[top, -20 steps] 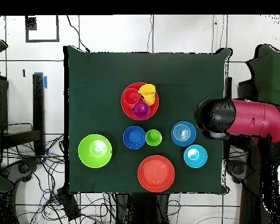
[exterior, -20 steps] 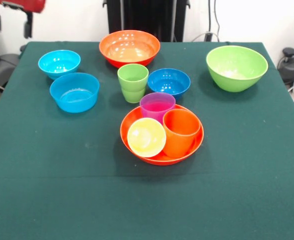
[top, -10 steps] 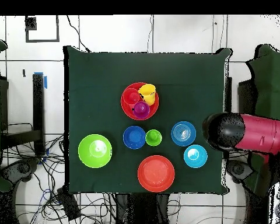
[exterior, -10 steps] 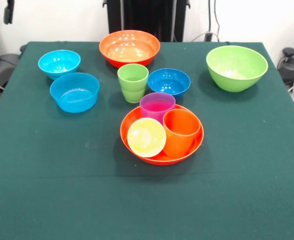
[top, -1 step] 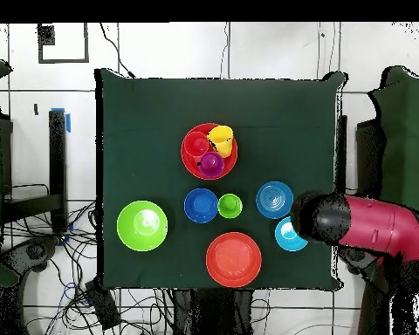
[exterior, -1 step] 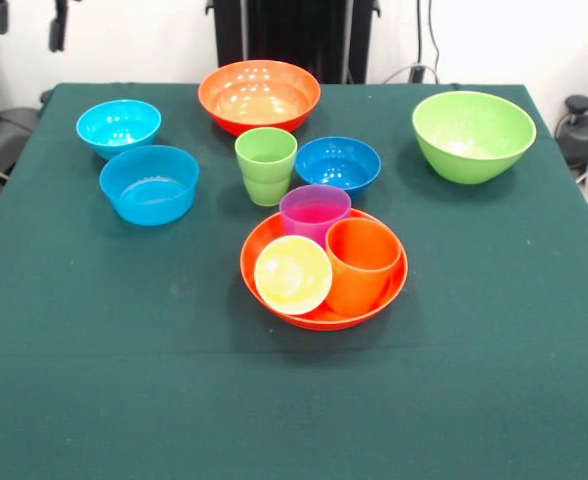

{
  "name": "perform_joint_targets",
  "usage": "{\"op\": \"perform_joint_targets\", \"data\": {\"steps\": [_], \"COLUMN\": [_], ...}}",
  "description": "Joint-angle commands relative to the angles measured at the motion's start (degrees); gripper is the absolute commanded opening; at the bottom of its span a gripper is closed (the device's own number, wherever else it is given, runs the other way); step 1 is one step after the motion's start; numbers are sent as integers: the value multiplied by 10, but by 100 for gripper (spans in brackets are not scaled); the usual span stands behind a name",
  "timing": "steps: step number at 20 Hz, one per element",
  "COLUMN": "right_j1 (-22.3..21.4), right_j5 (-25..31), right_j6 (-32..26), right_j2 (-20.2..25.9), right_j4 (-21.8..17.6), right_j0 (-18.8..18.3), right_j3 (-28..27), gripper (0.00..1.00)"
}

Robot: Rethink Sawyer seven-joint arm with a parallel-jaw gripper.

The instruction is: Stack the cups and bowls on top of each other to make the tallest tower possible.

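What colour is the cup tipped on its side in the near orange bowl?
Yellow, seen best in the front view, lying in the orange bowl.

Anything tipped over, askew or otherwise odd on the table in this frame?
One thing: the yellow cup lies tipped on its side in the near orange bowl, mouth toward the camera, beside the upright orange cup and purple cup. The remaining bowls and the green cup stand upright. Nothing looks spilled or damaged.

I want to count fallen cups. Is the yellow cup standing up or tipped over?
Tipped. The yellow cup leans in the orange bowl, its mouth turned toward the front camera, unlike the upright orange cup.
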Motion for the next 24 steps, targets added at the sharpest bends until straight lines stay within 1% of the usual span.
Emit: {"op": "perform_joint_targets", "data": {"steps": [1, 7, 10, 18, 24], "right_j1": [5, 15, 23, 79, 120], "right_j5": [-48, -76, -88, -162, -189], "right_j6": [100, 119, 116, 109, 94], "right_j2": [0, -12, -11, 12, 24], "right_j4": [12, 20, 24, 24, 32], "right_j0": [41, 55, 52, 32, 20], "right_j3": [87, 104, 106, 106, 88], "gripper": [100, 100, 100, 100, 100]}}
